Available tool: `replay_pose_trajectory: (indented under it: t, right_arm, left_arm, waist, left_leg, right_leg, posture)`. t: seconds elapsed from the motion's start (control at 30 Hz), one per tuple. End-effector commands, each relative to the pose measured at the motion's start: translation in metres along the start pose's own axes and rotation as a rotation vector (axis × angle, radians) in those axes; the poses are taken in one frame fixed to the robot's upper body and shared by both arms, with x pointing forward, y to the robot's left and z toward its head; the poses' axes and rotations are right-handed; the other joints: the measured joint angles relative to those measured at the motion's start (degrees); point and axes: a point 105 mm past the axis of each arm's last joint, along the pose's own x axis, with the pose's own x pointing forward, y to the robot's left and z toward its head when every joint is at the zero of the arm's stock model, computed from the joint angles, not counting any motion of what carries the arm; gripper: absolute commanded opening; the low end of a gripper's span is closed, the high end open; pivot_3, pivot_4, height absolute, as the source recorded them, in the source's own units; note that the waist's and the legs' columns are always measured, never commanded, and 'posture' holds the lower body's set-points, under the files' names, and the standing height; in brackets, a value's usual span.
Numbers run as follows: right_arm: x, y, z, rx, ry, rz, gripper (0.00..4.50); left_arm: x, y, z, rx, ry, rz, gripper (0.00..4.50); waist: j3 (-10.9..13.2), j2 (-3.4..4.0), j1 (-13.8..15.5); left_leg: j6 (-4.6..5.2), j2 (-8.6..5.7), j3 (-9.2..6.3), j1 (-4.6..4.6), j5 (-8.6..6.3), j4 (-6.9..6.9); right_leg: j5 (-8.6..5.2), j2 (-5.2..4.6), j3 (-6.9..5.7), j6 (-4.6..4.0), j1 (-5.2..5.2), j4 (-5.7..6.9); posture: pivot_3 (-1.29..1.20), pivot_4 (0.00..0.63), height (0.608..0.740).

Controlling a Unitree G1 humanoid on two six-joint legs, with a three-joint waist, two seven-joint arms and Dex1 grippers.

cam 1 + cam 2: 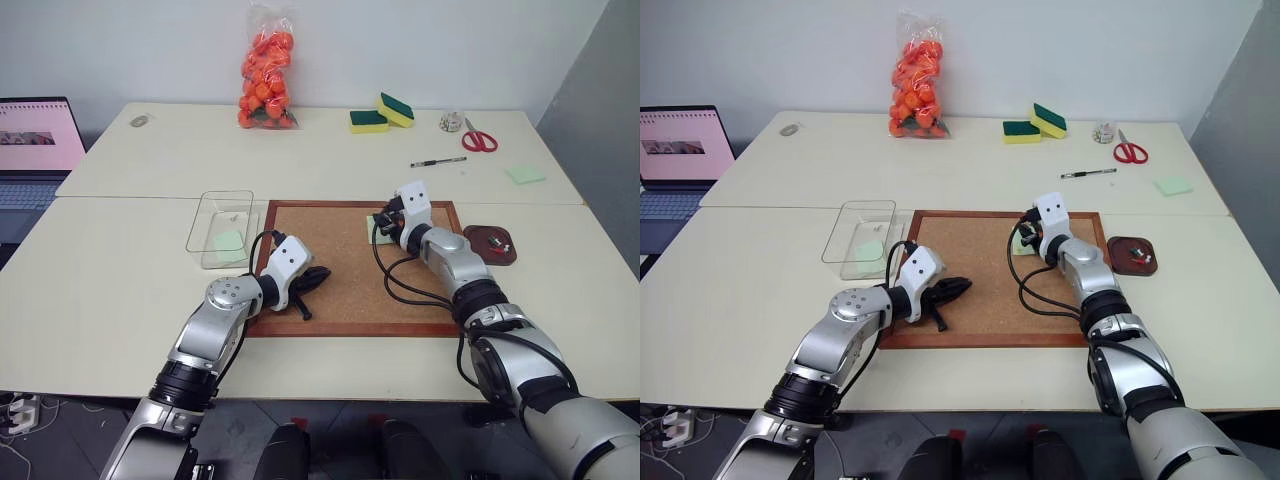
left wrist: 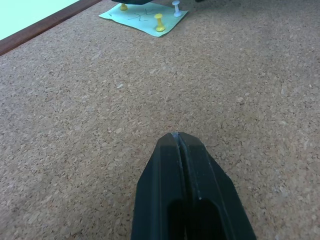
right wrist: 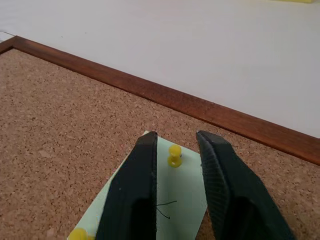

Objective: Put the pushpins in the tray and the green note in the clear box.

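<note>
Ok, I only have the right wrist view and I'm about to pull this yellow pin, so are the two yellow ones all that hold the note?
Observer: No, a white pin also stands at the edge of the note.
Operator: Where's the tray?
Observer: The tray sits just off the right edge of the corkboard, with a few pins already in it.
Operator: And the left tool?
Observer: The left tool is shut, low over the corkboard's lower left part, well apart from the note.
</note>
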Motion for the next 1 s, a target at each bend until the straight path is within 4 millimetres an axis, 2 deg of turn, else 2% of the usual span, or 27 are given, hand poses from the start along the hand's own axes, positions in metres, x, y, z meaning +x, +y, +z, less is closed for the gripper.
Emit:
replay_pose_trajectory:
  t: [0.03,0.07,0.1,0.33,0.63,1.0]
  right_arm:
    - [0.003,0.002,0.022,-0.038,-0.058,0.005,0.27]
    - [0.004,0.002,0.021,-0.038,-0.059,0.006,0.04]
    - [0.004,0.002,0.022,-0.037,-0.061,0.005,0.01]
    - [0.003,0.001,0.028,-0.021,-0.093,0.0,0.01]
    - [-0.004,-0.002,0.053,0.037,-0.213,-0.001,0.01]
    - [-0.013,0.002,0.066,0.051,-0.28,0.009,0.01]
  left_arm:
    - [0.0,-0.008,-0.006,0.002,0.028,-0.034,0.0]
    - [0.0,-0.008,-0.006,0.002,0.028,-0.035,0.0]
    - [0.0,-0.008,-0.007,0.002,0.029,-0.035,0.0]
    - [0.0,-0.01,-0.008,0.005,0.034,-0.043,0.0]
    - [0.0,-0.014,-0.009,0.002,0.041,-0.053,0.0]
    - [0.002,-0.017,-0.01,-0.003,0.043,-0.062,0.0]
  waist:
    - [0.0,0.0,0.0]
    - [0.0,0.0,0.0]
    - [0.0,0.0,0.0]
    - [0.0,0.0,-0.2]
    - [0.0,0.03,-0.2]
    - [0.0,0.04,-0.3]
  left_leg:
    - [0.0,0.0,0.0,0.0,0.0,0.0]
    - [0.0,0.0,0.0,0.0,0.0,0.0]
    - [0.0,0.0,0.0,0.0,0.0,0.0]
    - [0.0,0.0,0.0,0.0,0.0,0.0]
    - [0.0,0.0,0.0,-0.03,0.0,-0.01]
    - [0.0,0.0,-0.01,-0.02,0.0,-0.02]
  right_leg:
    - [0.0,0.0,0.0,0.0,0.0,0.0]
    - [0.0,0.0,0.0,0.0,0.0,0.0]
    - [0.0,0.0,0.0,0.0,0.0,0.0]
    - [0.0,0.0,0.0,0.0,0.0,0.0]
    - [0.0,0.0,0.0,0.0,-0.03,0.0]
    - [0.0,0.0,0.0,0.0,-0.01,0.01]
  posture:
    - [0.0,0.15,0.74]
    - [0.0,0.15,0.74]
    - [0.0,0.15,0.74]
    - [0.0,0.15,0.74]
    - [0.0,0.15,0.74]
    - [0.0,0.15,0.74]
